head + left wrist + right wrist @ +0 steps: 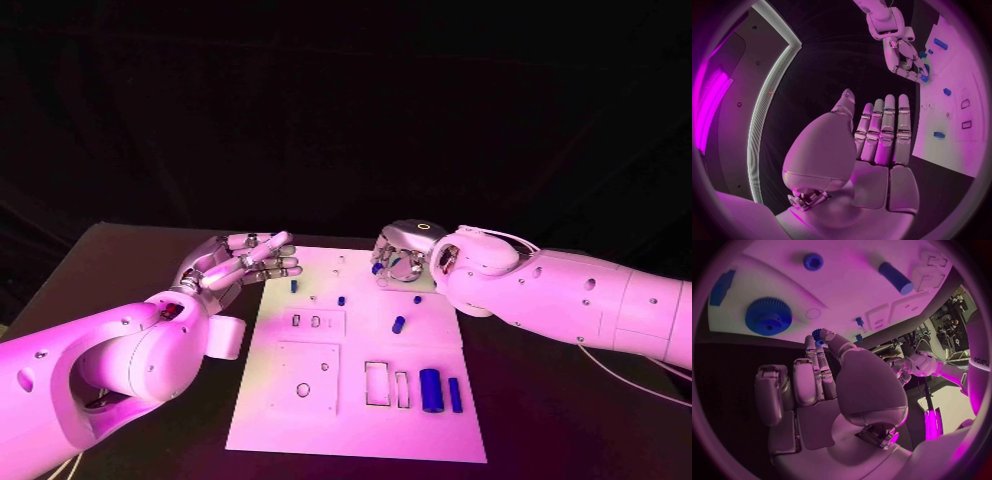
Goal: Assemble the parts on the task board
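Observation:
The white task board lies in the middle of the black table. My right hand hovers over the board's far edge and pinches a small blue gear between thumb and finger. Just beyond those fingertips a large blue gear sits on the board. My left hand floats at the board's far left corner with its palm bare, fingers stretched out, holding nothing. From the left wrist, the right hand shows with a blue piece at its fingertips.
Loose blue parts lie on the board: a thick cylinder and a thin bar near the front right, a short peg in the middle, and small pieces farther back. Rectangular slots open beside the cylinder.

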Motion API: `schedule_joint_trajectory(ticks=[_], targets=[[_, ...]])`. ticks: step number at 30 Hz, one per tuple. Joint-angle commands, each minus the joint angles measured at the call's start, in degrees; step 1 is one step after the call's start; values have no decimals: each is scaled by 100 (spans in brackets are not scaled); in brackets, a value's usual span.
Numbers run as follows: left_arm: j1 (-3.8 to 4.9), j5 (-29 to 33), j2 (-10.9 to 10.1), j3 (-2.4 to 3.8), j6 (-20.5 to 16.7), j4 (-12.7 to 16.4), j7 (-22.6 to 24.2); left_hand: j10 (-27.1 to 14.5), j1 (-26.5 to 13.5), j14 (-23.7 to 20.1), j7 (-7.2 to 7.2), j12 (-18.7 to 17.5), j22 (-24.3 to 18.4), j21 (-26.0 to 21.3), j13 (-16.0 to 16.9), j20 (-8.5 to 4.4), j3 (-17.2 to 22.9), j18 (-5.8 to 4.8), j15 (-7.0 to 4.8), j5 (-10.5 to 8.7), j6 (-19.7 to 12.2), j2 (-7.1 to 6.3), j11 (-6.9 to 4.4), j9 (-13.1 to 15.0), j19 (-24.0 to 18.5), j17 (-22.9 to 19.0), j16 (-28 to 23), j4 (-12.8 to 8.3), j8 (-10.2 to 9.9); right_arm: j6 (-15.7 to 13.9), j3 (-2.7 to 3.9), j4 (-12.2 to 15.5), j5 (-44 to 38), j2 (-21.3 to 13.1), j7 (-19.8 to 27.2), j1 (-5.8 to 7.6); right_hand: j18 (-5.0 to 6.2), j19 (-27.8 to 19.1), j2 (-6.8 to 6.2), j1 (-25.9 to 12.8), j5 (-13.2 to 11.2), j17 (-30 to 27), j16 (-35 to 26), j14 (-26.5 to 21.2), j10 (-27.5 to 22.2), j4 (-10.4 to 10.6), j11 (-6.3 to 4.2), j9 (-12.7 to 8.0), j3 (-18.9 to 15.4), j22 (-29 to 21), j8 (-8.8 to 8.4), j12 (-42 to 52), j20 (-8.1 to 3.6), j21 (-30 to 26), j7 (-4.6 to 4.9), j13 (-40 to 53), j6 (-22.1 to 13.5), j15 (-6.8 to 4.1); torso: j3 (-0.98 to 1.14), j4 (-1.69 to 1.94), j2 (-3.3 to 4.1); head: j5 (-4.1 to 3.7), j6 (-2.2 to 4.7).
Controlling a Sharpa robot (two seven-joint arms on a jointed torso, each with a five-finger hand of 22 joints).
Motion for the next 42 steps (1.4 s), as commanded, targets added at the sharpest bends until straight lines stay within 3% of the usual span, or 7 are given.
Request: schedule_joint_trajectory(ticks=[1, 9, 13, 19, 28, 42], targets=[[9, -27, 10, 6, 105, -6, 14, -13, 16, 29, 23, -30, -6, 20, -9, -1, -1, 33, 22, 18, 0, 15, 29, -7, 31, 9, -27, -39, -17, -450, 6, -118, 38, 131, -104, 18, -113, 203, -27, 43, 27, -4, 21, 263, 30, -2, 3, -3, 23, 888, 11, 30, -19, 31, 7, 20, 38, -24, 2, 10, 11, -4, 30], [10, -27, 41, 6, 114, -38, 8, -13, 16, 29, 23, -30, -6, 20, -9, -1, -1, 33, 22, 18, 0, 15, 29, -7, 31, 9, -27, -39, -17, -653, 14, -564, 40, 578, -74, 36, -121, 226, -47, 43, 45, 2, 31, 264, 27, -3, 5, -1, 32, 925, 1, 21, -22, 52, 11, 23, 26, -24, -1, 44, 12, -33, 47], [10, -27, 56, 6, 119, -46, 5, -13, 16, 29, 23, -30, -6, 20, -9, -1, -1, 33, 22, 18, 0, 15, 29, -7, 31, 9, -27, -39, -17, -700, 14, -759, 43, 774, -57, 22, -119, 220, -58, 41, 55, -8, 28, 262, 19, -1, 9, 0, 38, 917, -5, 12, -22, 47, 14, 23, 19, -22, -4, 34, 17, -23, 45], [13, -27, 75, 6, 129, -49, -2, -13, 16, 29, 23, -30, -6, 20, -9, -1, -1, 33, 22, 18, 0, 15, 29, -7, 31, 9, -27, -39, -17, -740, 15, -1037, 45, 1020, -81, -23, -117, 215, -62, 40, 58, -10, 28, 261, 16, 0, 10, 1, 41, 910, -8, 9, -23, 44, 16, 23, 16, -21, -6, 53, 24, -7, 51], [18, -27, 78, 6, 132, -53, -9, -17, 24, 29, 27, -44, -9, 19, -11, -3, -4, 33, 24, 18, -3, 18, 32, -9, 35, 12, -37, -48, -28, -663, 16, -1139, 45, 1135, -76, -66, -116, 213, -70, 39, 59, -16, 26, 260, 12, 0, 12, 1, 44, 906, -12, 5, -22, 42, 19, 23, 12, -21, -12, 52, 18, 18, 18], [27, -27, 91, 6, 143, -56, -17, -17, 24, 29, 27, -44, -9, 19, -11, -3, -4, 33, 24, 18, -3, 18, 32, -9, 35, 12, -37, -48, -28, -594, 15, -1331, 59, 1282, -68, -120, -106, 182, -95, 20, 57, -46, 12, 252, -3, 13, 22, 3, 52, 863, -28, -13, -20, 17, 28, 24, -7, -13, -15, 48, 32, 37, 24]])
